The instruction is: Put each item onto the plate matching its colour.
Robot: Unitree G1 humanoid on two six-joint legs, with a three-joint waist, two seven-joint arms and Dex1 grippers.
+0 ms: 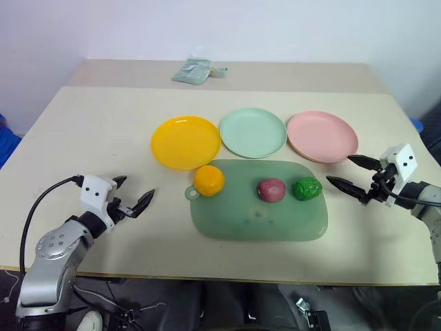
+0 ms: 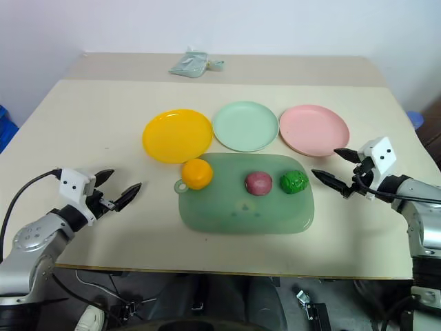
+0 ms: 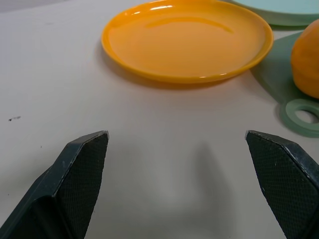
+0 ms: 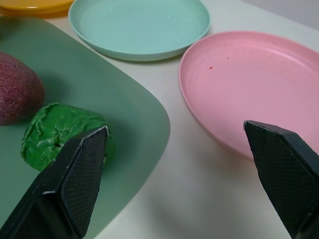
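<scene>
Three items lie in a row on a green mat (image 1: 258,221): an orange fruit (image 1: 208,181) at its left corner, a purplish-red lump (image 1: 271,189) in the middle and a bumpy green ball (image 1: 306,188) to the right. Behind the mat stand the yellow-orange plate (image 1: 185,142), the mint green plate (image 1: 253,132) and the pink plate (image 1: 322,136), all bare. My left gripper (image 1: 132,192) hovers open over the table left of the mat. My right gripper (image 1: 353,175) is open just right of the green ball, near the pink plate's front edge.
A crumpled pale green bag (image 1: 196,72) lies at the far side of the table. A seam runs across the tabletop behind the plates. The table's front edge is close below both arms.
</scene>
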